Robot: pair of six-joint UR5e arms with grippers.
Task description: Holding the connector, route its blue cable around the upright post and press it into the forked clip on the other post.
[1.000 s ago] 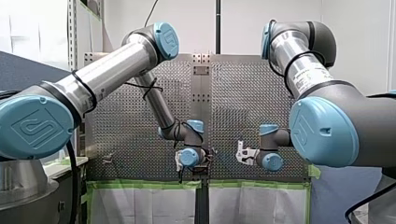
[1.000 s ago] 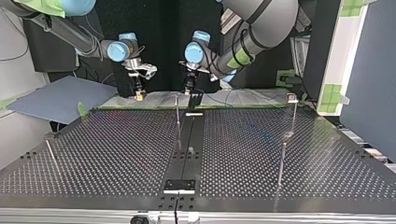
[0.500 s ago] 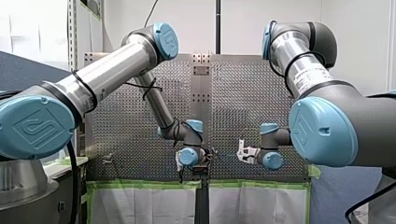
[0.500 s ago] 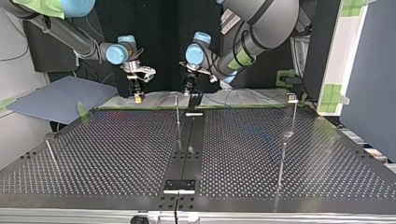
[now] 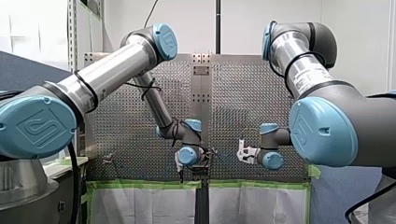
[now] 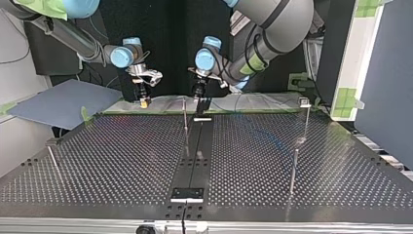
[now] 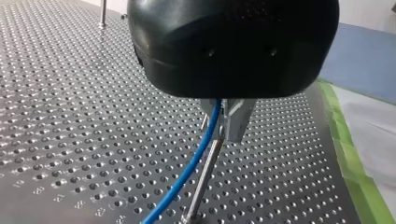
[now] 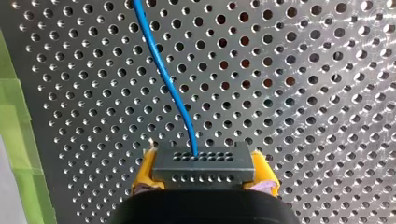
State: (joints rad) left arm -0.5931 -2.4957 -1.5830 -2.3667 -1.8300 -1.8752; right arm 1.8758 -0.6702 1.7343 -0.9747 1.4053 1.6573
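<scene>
Since the blue cable [image 8: 163,79] looks limp and light, the right end effector [image 8: 203,173] clamps its rigid connector [image 8: 204,161]; the left end effector [image 7: 225,133], at its three o'clock in top view, pinches the cable.

The cable [image 8: 168,84] is bright blue. The connector [image 8: 204,161] is dark grey, with two rows of small holes across its face. The pads [image 8: 145,170] of my right gripper [image 8: 204,179] are yellow. My left gripper [image 7: 227,133] has a glossy black body and bare grey metal fingers [image 7: 242,114]. The post [image 7: 205,172] is shiny silver. The table [image 8: 303,93] is silvery metal, covered in an even grid of round holes, with a black strip [image 6: 195,146] down its middle and bright green tape [image 8: 18,154] along its edge. My left arm [image 5: 107,74] and my right arm [image 5: 303,70] are silver tubes with dark grey joints and light blue caps. The sheet [image 5: 140,205] under the tape is white, and the board [image 6: 63,102] at the top view's left is slate blue.
</scene>
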